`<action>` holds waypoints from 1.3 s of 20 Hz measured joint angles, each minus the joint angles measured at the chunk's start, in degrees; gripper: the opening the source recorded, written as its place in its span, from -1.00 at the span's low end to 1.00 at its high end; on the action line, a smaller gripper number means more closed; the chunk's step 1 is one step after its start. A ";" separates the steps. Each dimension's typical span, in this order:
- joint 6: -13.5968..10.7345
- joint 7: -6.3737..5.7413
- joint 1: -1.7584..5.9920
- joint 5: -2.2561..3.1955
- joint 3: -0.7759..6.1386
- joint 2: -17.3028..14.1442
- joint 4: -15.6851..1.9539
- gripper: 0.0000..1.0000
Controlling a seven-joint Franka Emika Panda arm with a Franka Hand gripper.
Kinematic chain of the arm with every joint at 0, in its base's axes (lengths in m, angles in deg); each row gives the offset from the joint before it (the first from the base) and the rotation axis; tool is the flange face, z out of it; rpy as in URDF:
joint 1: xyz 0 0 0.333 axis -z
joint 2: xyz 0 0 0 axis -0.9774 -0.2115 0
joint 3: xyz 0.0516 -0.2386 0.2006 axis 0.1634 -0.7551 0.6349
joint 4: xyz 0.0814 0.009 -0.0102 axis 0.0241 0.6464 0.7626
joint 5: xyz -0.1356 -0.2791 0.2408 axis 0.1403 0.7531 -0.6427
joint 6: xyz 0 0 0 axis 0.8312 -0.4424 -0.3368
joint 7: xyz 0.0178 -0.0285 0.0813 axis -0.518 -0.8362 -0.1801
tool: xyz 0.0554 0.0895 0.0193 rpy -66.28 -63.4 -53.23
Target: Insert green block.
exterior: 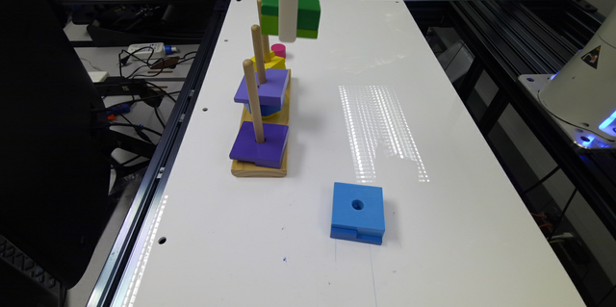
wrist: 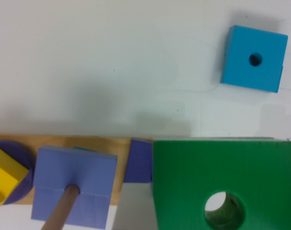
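Green block (exterior: pixel 307 11) was seen held aloft at the white gripper (exterior: pixel 288 32), beside the top of the farthest wooden peg (exterior: pixel 260 20) in the exterior view, though the grip itself could not be told.

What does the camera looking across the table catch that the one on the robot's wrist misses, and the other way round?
The exterior view alone shows three upright wooden pegs, a pink cylinder, and cluttered desks beyond the table. The wrist view alone looks straight down through the green block's centre hole. Both show the green block, the blue block, purple blocks and wooden base.
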 joint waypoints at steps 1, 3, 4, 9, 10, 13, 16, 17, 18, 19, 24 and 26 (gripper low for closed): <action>0.41 -0.19 -0.01 0.19 0.07 -0.39 -0.04 -1.00; 1.07 -0.40 -0.02 0.45 0.13 -1.04 -0.09 -1.00; 1.42 -0.46 -0.03 0.56 0.14 -1.36 -0.11 -1.00; 2.86 -0.60 -0.03 0.99 0.15 -2.87 -0.34 -1.00; 3.07 -0.62 -0.03 1.05 0.16 -3.10 -0.38 -1.00; 3.57 -0.65 -0.04 1.17 0.17 -3.69 -0.54 -1.00; 3.88 -0.67 -0.04 1.25 0.17 -4.15 -0.70 -1.00; 3.96 -0.67 -0.04 1.25 0.17 -4.24 -0.72 -1.00; 4.02 -0.67 -0.04 1.26 0.18 -4.32 -0.74 -1.00; 4.06 -0.68 -0.05 1.26 0.18 -4.41 -0.77 -1.00; 4.21 -0.68 -0.05 1.28 0.18 -4.65 -0.82 -1.00; 4.22 -0.68 -0.05 1.28 0.18 -4.65 -0.82 -1.00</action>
